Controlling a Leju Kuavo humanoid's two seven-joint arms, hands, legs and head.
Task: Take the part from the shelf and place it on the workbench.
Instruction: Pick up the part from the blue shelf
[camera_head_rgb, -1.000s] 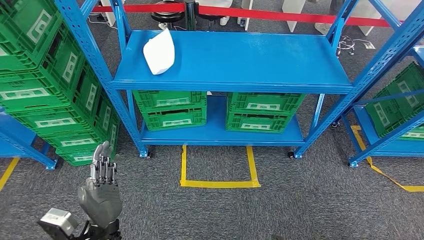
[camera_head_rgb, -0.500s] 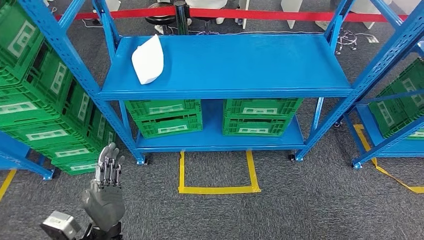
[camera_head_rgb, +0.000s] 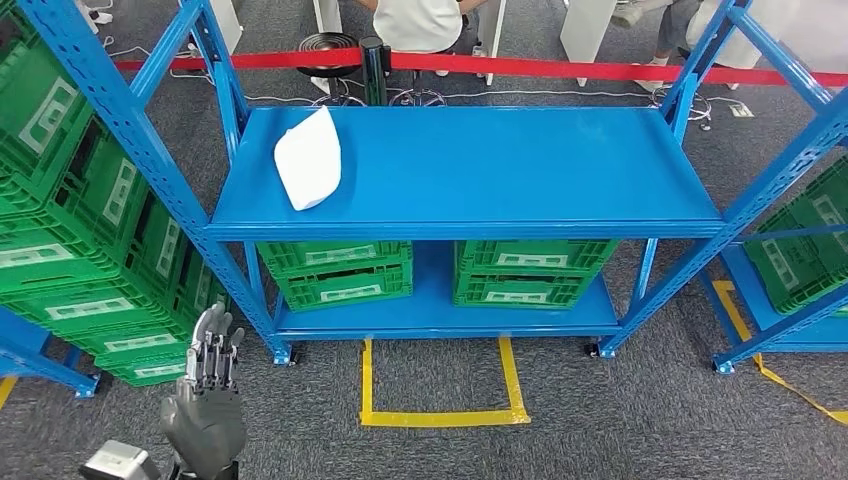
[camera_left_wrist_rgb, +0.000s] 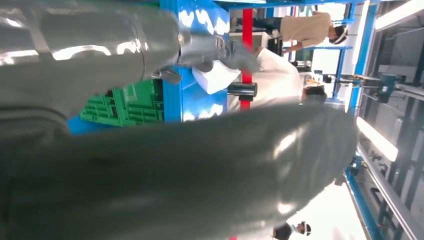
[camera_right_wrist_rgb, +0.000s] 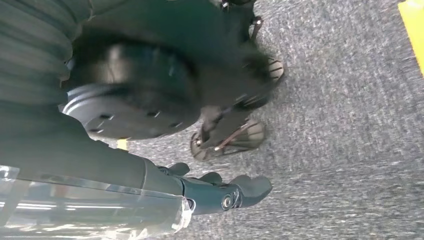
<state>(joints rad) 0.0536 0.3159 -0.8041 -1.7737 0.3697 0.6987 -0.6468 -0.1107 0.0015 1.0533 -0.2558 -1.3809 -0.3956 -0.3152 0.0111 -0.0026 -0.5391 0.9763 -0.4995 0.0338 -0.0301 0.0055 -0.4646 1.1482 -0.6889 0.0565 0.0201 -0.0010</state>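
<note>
- Grey carpet floor (camera_head_rgb: 620, 420) with a yellow tape outline (camera_head_rgb: 440, 385).
- Red barrier tape (camera_head_rgb: 560, 68) runs behind the racking.
- Green crates (camera_head_rgb: 340, 270) sit on the lower level and at the left.

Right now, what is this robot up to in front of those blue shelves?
It faces a blue metal shelf rack with a white, pouch-like part lying on the upper shelf's left side. Nothing is held yet: the raised left hand is empty with fingers apart, well short of the part. The right hand hangs over grey carpet, empty.
</note>
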